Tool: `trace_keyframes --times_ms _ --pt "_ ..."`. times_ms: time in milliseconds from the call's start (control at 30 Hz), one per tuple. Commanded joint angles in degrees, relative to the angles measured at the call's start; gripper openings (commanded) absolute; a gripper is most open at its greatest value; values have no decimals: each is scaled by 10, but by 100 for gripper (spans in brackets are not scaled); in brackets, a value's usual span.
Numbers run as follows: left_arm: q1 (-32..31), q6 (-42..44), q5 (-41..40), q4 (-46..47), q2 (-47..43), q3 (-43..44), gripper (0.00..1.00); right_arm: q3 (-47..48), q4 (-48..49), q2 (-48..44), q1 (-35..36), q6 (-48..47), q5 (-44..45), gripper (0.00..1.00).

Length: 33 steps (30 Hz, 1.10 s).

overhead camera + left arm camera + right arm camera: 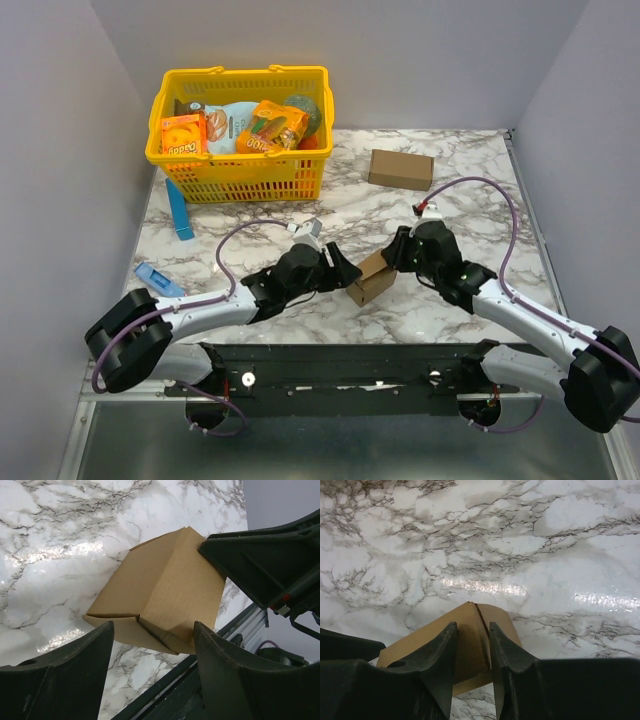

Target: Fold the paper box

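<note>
1. Left tool stands wide open, its fingers flanking the left end of the paper box without gripping it. The right tool, jaws narrow, touches the box's far-right top; whether it grips, I cannot tell.
2. Marble bench: the box sits near-centre, between both tools.
3. Yellow basket: far left.
4. Longer brown carton: far, right of centre.

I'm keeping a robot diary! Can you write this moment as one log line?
paper box: boxy shape, flap seams showing | left jaws: open, either side of box | right jaws: narrow, straddling box's edge, grip unclear
</note>
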Motion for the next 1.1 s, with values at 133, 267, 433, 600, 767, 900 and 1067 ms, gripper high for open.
trace_keyframes --times_ms 133,267,433,600,767,900,1067 --pt "-19 -27 -15 20 21 -12 61 -33 -70 12 -3 -7 25 39" --pt "-32 -13 -21 -3 34 -8 59 -39 -70 18 -3 -5 29 39" --pt "-52 26 -52 -55 38 -5 53 -50 -69 11 -3 -2 28 38" --pt "-72 73 -75 -89 51 0 51 -66 -67 5 -3 7 22 38" --pt "-85 84 -83 -100 84 8 45 -78 -68 3 -3 13 20 38" --pt "-97 91 -104 -146 106 26 42 -68 -80 -8 -3 8 23 43" --pt "-100 111 -121 -165 126 35 38 -22 -109 -21 -4 -17 12 55"
